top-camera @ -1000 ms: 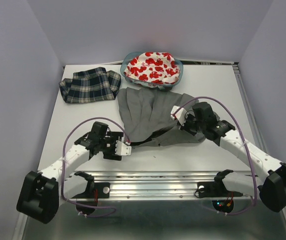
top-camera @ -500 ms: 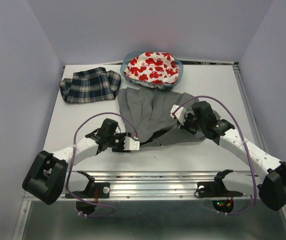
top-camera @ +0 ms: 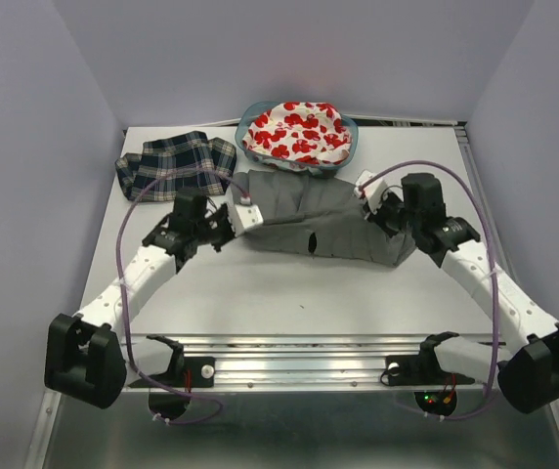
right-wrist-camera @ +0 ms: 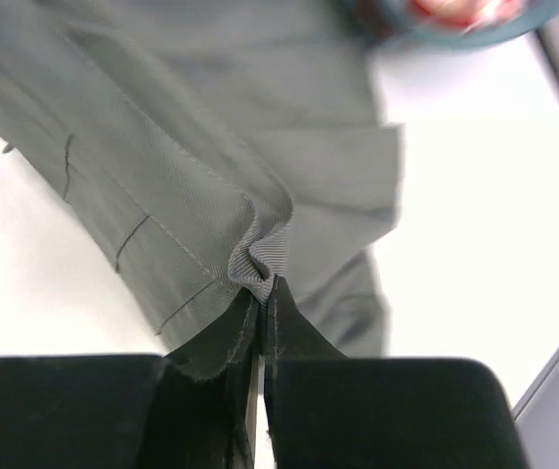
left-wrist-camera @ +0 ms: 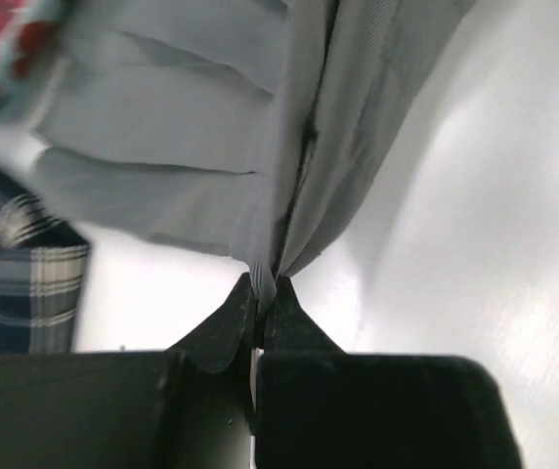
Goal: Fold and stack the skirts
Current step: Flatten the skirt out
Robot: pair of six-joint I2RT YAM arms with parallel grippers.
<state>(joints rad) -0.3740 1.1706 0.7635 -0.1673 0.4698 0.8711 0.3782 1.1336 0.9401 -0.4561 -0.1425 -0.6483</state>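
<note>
The grey pleated skirt point(top-camera: 319, 223) lies doubled over across the middle of the table, stretched between both arms. My left gripper point(top-camera: 244, 207) is shut on its left corner; the left wrist view shows the cloth point(left-wrist-camera: 289, 147) pinched at my left gripper point(left-wrist-camera: 265, 285). My right gripper point(top-camera: 367, 189) is shut on the right corner, where the waistband bunches in my right gripper point(right-wrist-camera: 266, 283) over the grey skirt point(right-wrist-camera: 162, 147). The plaid skirt point(top-camera: 175, 164) lies folded at the back left. The white skirt with red print point(top-camera: 295, 133) sits in the basket.
A teal plastic basket point(top-camera: 350, 145) stands at the back centre against the wall, holding the red-printed skirt. Purple-grey walls close in the table on the left, back and right. A metal rail point(top-camera: 299, 357) with the arm bases runs along the near edge.
My left gripper moved from the near left up to the grey skirt's left corner and shut on it. Both grippers then carried the cloth toward the back, doubling it over.
</note>
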